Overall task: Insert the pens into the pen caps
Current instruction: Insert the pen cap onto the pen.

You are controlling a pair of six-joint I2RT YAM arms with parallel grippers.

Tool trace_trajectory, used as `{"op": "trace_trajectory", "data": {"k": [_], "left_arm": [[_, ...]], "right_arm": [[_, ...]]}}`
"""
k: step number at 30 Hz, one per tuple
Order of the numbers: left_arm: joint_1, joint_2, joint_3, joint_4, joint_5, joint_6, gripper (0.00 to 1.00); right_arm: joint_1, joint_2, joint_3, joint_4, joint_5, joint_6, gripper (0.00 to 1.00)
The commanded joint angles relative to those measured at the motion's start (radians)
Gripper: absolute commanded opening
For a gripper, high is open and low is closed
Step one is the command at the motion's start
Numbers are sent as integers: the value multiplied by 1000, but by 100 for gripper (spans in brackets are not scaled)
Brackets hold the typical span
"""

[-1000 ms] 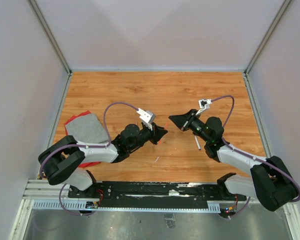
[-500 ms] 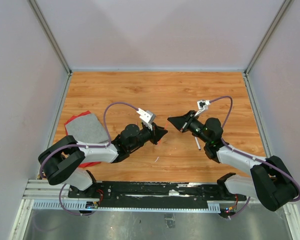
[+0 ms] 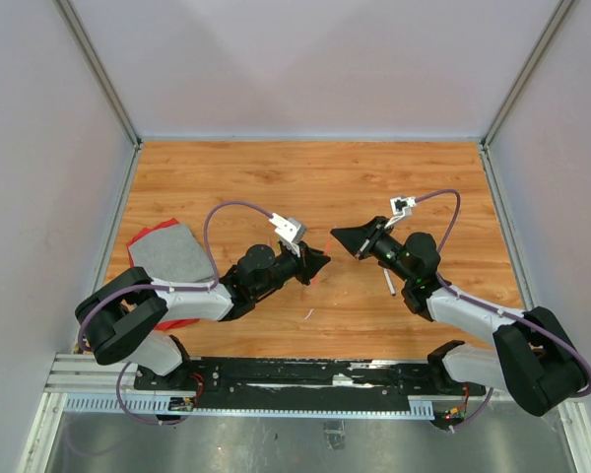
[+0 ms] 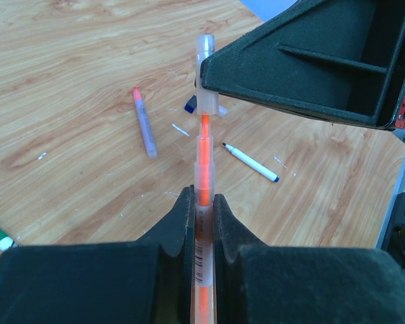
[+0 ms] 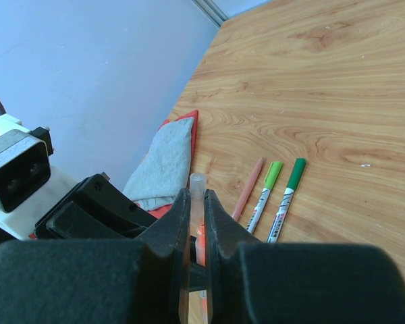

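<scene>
Two bench-mounted arms, the left arm [image 3: 192, 301] and the right arm [image 3: 468, 310], pair pale grey link shells with bulky black joint housings. A purple cable [image 3: 227, 207] loops along each to a small white wrist camera [image 3: 291, 229]. The jaws are matte black – wedge-shaped, rough-textured. Both bases sit on a black rail [image 3: 305, 376].

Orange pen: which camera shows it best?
Left wrist: the orange pen runs from the left gripper up to the clear cap. Right wrist shows an orange sliver in the left gripper; the top view, a tiny speck.
</scene>
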Motion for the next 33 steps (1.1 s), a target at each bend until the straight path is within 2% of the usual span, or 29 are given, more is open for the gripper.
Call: {"op": "trace_trajectory", "data": {"k": [1,20,33], "left_arm": [[-8,2,22,38,-6,20,1],[-8,4,22,38,-7,19,1],[-8,2,21,37,-14,16,1]], "right_arm": [[13,-4,-13,36,3,3,1],[81,47,-48,61,5,-5,1],[225,99,-142,179,161,-44,7]]}}
